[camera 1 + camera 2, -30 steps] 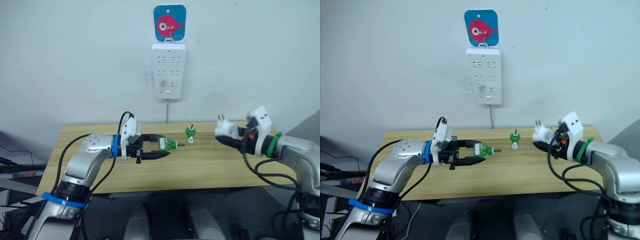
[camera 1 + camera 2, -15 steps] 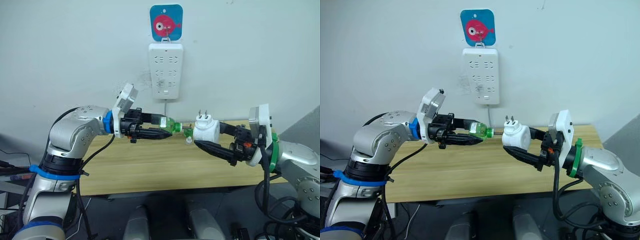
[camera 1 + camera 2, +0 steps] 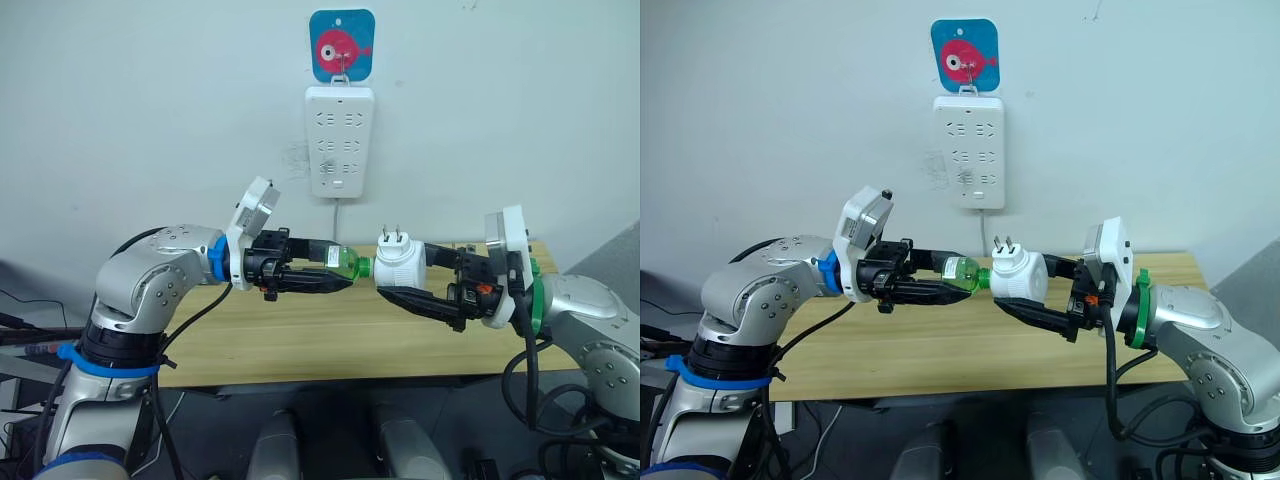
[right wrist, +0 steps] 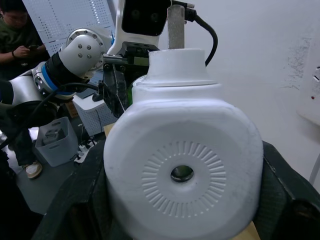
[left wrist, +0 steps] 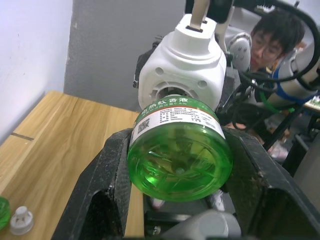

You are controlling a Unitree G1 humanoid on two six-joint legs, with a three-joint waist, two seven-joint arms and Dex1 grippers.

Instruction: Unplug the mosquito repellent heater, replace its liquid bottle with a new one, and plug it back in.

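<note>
Bottle neck at heater mouth, mid-air above table — mating not finished.

Left gripper (image 3: 325,278) clenched on green liquid bottle (image 3: 343,263), held level, neck toward 3 o'clock. Right gripper (image 3: 420,285) clamped around mosquito repellent heater (image 3: 401,266), prongs up at 12 o'clock, socket toward 9 o'clock. Neck just at the opening in left wrist view; depth of entry not readable. Heater unplugged, hanging well below power strip (image 3: 339,141) on the wall at 12 o'clock. Likely trouble: slight tilt between the two axes, so neck jams or cross-threads; smooth round bottle turning in the fingers instead of seating; hard push shifting heater in its grip. Loose cap (image 5: 18,221) lying on wooden table (image 3: 210,340); a drop from here probably rolls off the edge.
</note>
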